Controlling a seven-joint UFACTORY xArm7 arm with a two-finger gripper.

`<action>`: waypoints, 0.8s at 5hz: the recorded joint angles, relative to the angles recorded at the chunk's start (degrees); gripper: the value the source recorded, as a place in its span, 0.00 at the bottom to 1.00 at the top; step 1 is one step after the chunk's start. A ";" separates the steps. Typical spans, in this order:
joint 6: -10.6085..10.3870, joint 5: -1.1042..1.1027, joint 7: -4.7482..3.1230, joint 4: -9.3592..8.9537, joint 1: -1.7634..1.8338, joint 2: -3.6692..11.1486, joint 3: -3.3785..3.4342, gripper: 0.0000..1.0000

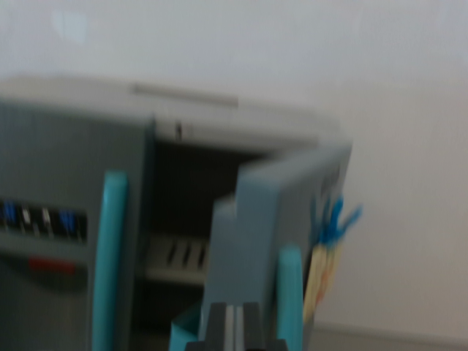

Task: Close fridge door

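Soft even light, heavy blur, dim fridge interior (183, 197)

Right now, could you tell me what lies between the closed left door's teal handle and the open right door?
In the wrist view, the fridge's dark open interior with a slotted shelf lies between the teal handle and the open door.

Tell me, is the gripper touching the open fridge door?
Cannot tell. In the blurred wrist view the gripper overlaps the open door at the bottom edge; no contact or gap shows plainly.

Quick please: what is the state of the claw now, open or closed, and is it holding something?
Claw: only a blurred part shows at the bottom edge, in front of the open fridge door; open or closed cannot be told, nor any grip.
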 joint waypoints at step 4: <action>0.00 0.00 0.00 -3.86 0.00 0.15 -3.80 1.00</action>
